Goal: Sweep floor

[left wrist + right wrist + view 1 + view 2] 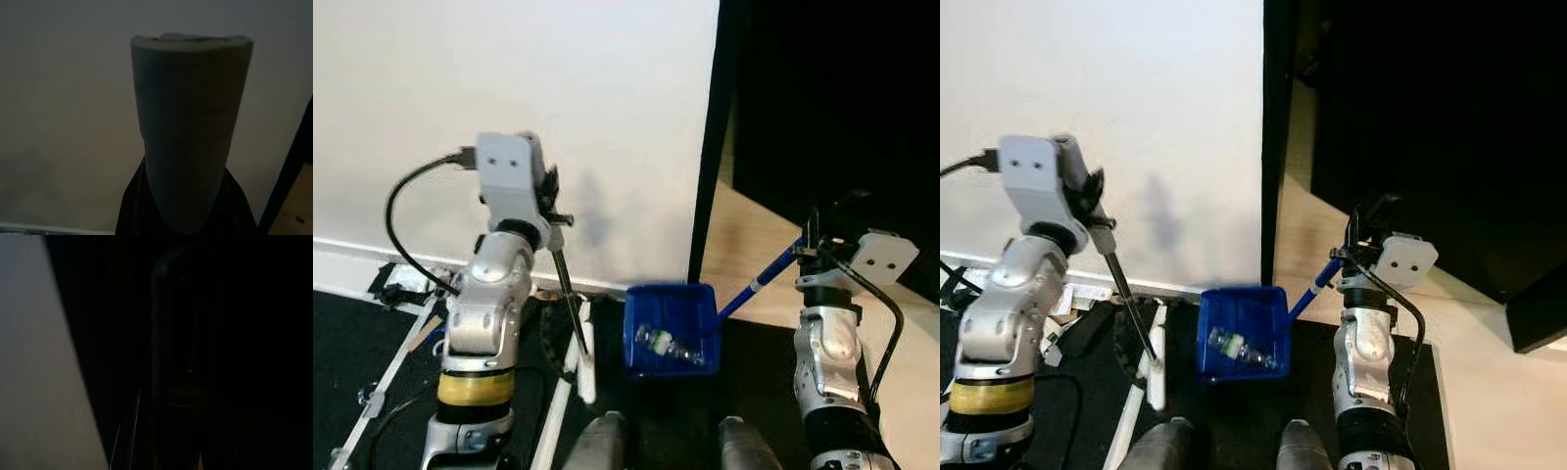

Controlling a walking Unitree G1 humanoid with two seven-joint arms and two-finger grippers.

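A blue dustpan (671,305) rests on the dark floor by the wall, with a clear plastic bottle (670,346) lying inside it. Its blue handle (766,274) slants up to my right gripper (811,251), which is shut on it. My left gripper (555,217) is raised in front of the wall and shut on the broom's thin dark stick (568,299). The stick runs down to a white brush head (586,364) on the floor just left of the dustpan. In the left wrist view a grey foam grip (188,127) stands up from the fingers.
A white wall (509,88) with a baseboard is straight ahead, and a black door frame (710,147) opens to a dark room on the right. Light wooden floor (744,235) lies beyond it. Cables and white rails (391,372) clutter the left floor. My feet (597,446) are below.
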